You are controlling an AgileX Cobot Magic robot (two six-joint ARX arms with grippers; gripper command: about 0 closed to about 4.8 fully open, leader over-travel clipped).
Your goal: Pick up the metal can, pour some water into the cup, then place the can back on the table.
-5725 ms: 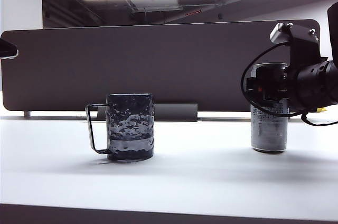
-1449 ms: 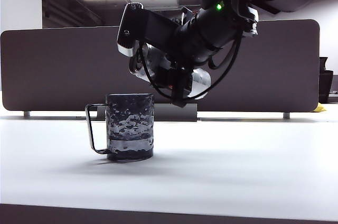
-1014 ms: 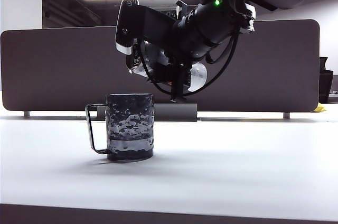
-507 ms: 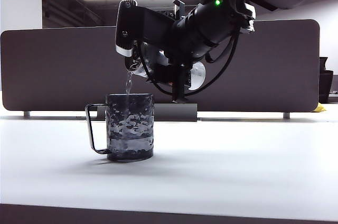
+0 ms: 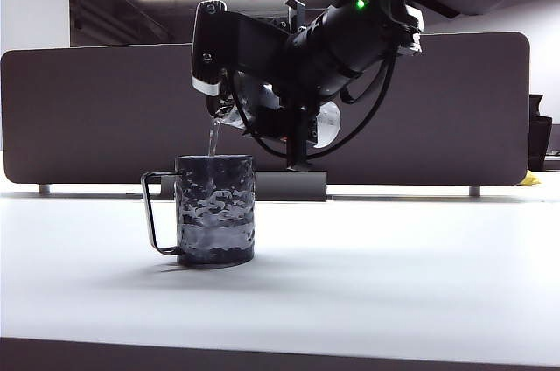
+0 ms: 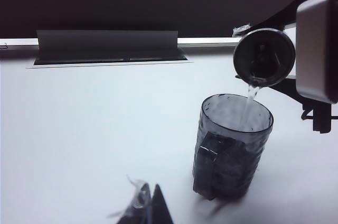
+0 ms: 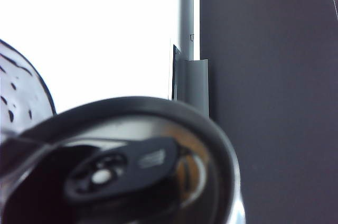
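Over on the left, the cup [image 5: 216, 209] stands upright on the white surface [image 5: 367, 275], its thin wire handle [image 5: 155, 213] pointing left in the exterior view, and there is liquid in it already. Straight above its mouth a thin clear stream of water [image 5: 213, 137] drops from the can [image 5: 325, 122] into the cup. The can is tipped far over, close to level, its mouth end hanging just above the cup's rim, clear of the glass. Only slivers of silver show here, since the arm's dark body covers most of it.

The left wrist camera gives the cleaner look: the can's round top [image 6: 264, 57] faces the lens, water [image 6: 250, 100] spilling from its lower lip into the open cup [image 6: 232, 152]. The left pincer [image 6: 145, 208] shows only as dark tips at the frame's edge, low and near the cup, touching nothing; the tips appear pressed together, with a scrap of clear plastic on them.

Moving right, the right pincer [image 5: 293, 122] is pinching the can by its body, up in the air above and just right of the cup. From the right wrist, the can's lid and tab [image 7: 121, 168] fill the near view, the dimpled cup [image 7: 21, 92] beside it. Behind everything runs the dark divider [image 5: 105, 117].
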